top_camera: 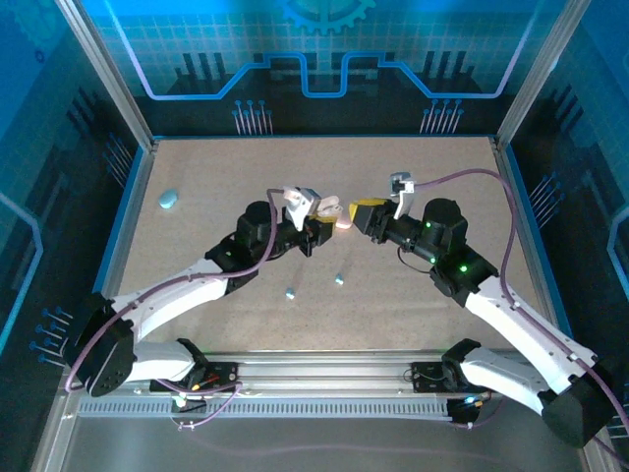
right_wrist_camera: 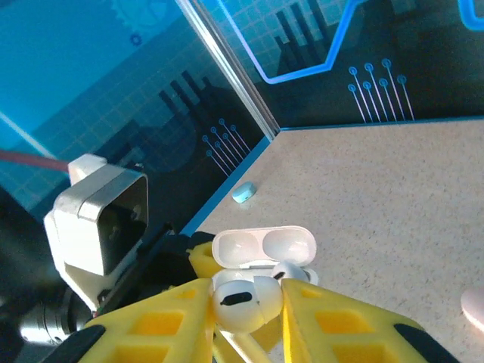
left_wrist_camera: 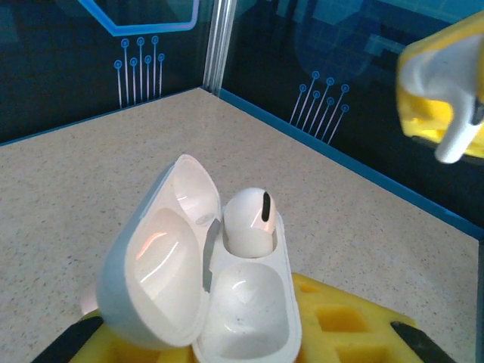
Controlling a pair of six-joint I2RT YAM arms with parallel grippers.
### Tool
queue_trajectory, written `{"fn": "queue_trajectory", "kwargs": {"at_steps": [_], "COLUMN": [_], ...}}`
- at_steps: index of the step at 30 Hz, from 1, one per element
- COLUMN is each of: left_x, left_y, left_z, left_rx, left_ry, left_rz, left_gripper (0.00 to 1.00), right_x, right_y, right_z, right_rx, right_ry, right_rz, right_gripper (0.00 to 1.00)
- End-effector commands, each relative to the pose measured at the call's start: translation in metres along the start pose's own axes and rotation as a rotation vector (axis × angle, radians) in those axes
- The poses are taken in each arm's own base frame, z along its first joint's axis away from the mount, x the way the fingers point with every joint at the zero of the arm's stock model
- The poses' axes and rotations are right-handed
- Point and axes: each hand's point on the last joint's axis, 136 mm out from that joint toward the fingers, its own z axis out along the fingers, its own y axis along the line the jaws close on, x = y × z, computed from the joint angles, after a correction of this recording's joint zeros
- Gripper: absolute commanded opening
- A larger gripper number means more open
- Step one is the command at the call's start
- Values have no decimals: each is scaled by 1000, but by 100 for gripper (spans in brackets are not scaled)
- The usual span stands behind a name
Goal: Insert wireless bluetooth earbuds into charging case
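Observation:
My left gripper [left_wrist_camera: 227,336] is shut on a white charging case [left_wrist_camera: 249,318], held above the table with its lid [left_wrist_camera: 155,265] swung open to the left. One white earbud [left_wrist_camera: 249,219] sits in the far socket, and the near socket [left_wrist_camera: 246,302] is empty. My right gripper [right_wrist_camera: 246,295] is shut on a second white earbud [right_wrist_camera: 242,302], held just in front of the open case [right_wrist_camera: 263,248]. From above, the left gripper [top_camera: 316,224] and right gripper [top_camera: 366,214] nearly meet at mid-table. In the left wrist view that earbud [left_wrist_camera: 457,140] hangs at the upper right.
A light blue case [top_camera: 169,200] lies at the far left, also the light blue case [right_wrist_camera: 243,192] near the wall. Two tiny light blue earbuds [top_camera: 291,292] [top_camera: 339,279] lie on the table nearer the arms. A pink rounded object [right_wrist_camera: 475,306] rests at mid-table.

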Motion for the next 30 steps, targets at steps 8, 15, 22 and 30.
{"fn": "queue_trajectory", "kwargs": {"at_steps": [8, 15, 22, 30], "left_x": [-29, -34, -37, -39], "left_y": [-21, -29, -35, -41], "left_z": [19, 29, 33, 36], "left_rx": [-12, -47, -39, -34], "left_ry": [-113, -158, -183, -209], "left_rz": [97, 137, 142, 151], "left_gripper": [26, 27, 29, 29], "right_x": [-20, -19, -14, -5], "right_y": [0, -3, -5, -5], "right_z": [5, 8, 9, 13], "right_rx": [-5, 23, 62, 89], "right_ry": [-66, -61, -56, -30], "right_rz": [205, 216, 171, 136], "right_gripper": [29, 29, 29, 29]}}
